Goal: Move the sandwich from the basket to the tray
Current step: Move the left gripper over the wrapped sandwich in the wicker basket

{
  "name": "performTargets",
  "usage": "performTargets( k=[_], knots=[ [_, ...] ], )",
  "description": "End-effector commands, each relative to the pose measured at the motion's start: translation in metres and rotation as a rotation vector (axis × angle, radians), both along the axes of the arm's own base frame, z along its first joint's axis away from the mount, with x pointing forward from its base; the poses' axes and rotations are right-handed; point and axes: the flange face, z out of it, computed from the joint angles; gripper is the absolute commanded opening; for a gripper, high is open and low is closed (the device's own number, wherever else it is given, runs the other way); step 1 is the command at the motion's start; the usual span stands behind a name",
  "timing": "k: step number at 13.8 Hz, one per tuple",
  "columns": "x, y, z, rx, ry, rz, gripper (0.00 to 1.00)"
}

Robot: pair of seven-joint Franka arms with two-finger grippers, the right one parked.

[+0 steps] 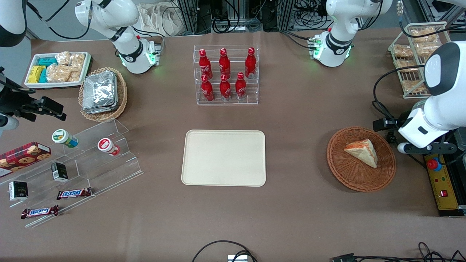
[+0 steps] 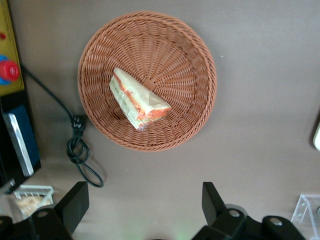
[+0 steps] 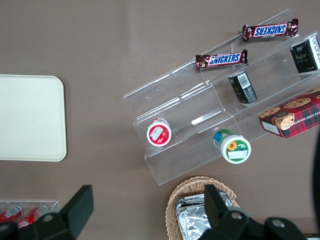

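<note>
The sandwich (image 1: 362, 151) (image 2: 137, 100), a pale bread wedge with orange-red filling, lies alone in the round reddish-brown wicker basket (image 1: 349, 178) (image 2: 195, 55). My gripper (image 1: 387, 131) (image 2: 144, 200) hangs above the table by the basket's rim, toward the working arm's end and slightly farther from the front camera than the sandwich. It is open, its black fingers (image 2: 75, 200) wide apart over bare table with nothing between them. The cream-beige tray (image 1: 224, 158) (image 3: 30, 117) lies flat mid-table with nothing on it, well apart from the basket.
A yellow control box with a red button (image 1: 440, 182) and a looped cable (image 2: 80, 155) lie beside the basket. A rack of red bottles (image 1: 225, 74) stands farther back than the tray. A wire snack rack (image 1: 415, 58) stands near my arm.
</note>
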Motion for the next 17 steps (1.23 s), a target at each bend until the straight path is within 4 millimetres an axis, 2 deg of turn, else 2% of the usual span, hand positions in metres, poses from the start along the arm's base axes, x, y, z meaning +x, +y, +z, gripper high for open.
performTargets(
  k=[1,4,6,11,14,17],
  knots=[
    [0.004,0.003,-0.016,0.056,0.017,0.238,1.00],
    [0.000,0.010,-0.037,0.077,0.011,0.372,1.00],
    [-0.003,0.016,-0.063,0.091,-0.032,0.479,1.00],
    [-0.034,0.044,-0.134,0.099,-0.089,0.599,1.00],
    [-0.038,0.044,-0.171,0.105,-0.096,0.663,1.00],
    [-0.038,0.043,-0.194,0.103,-0.102,0.684,1.00]
  ],
)
